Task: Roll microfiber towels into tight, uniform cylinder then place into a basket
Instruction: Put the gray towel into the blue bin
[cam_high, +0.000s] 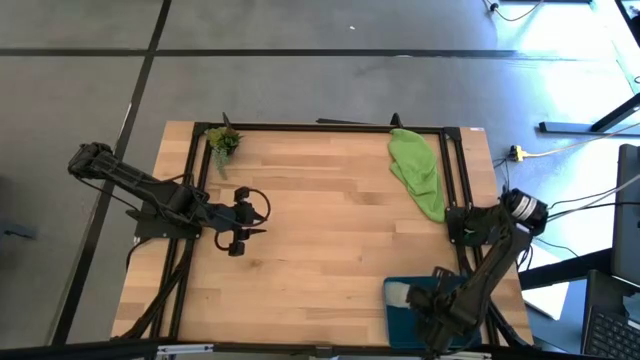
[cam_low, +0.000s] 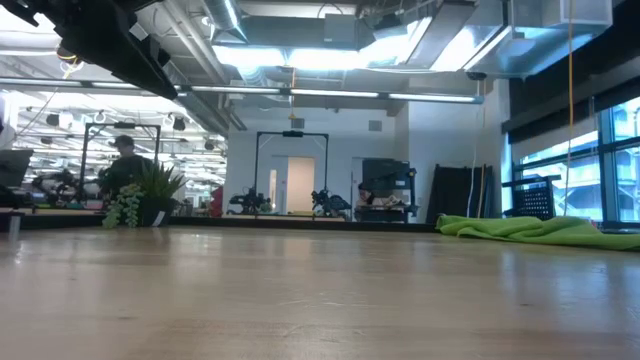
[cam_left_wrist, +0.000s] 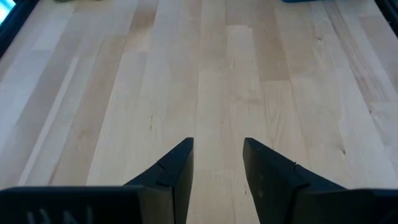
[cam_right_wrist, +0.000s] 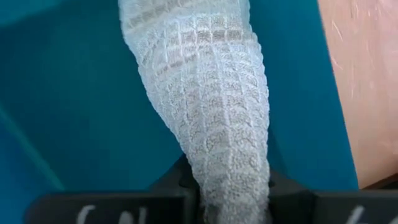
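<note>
The pale grey-white towel (cam_right_wrist: 205, 87), a narrow roll of waffle cloth, lies over the floor of the teal-blue basket (cam_right_wrist: 74, 112) at the table's near right corner. A bit of it shows in the high view (cam_high: 397, 294). My right gripper (cam_right_wrist: 230, 186) is over the basket (cam_high: 395, 318), shut on the roll. The lime green towel (cam_high: 418, 170) lies crumpled and flat at the far right and also shows in the low view (cam_low: 540, 228). My left gripper (cam_high: 255, 213) is open and empty over bare wood at the left (cam_left_wrist: 217, 146). My right gripper pinches the pale towel's roll near its end (cam_right_wrist: 231, 167) between its two fingers. The roll runs on from the fingers, along them, over the basket's floor. The fingers' own bodies hide how far back the cloth reaches.
A small leafy plant sprig (cam_high: 222, 140) stands at the far left corner. A black frame rail (cam_high: 320, 127) runs round the table's far and side edges. Bare wood lies between the two arms (cam_high: 330, 230).
</note>
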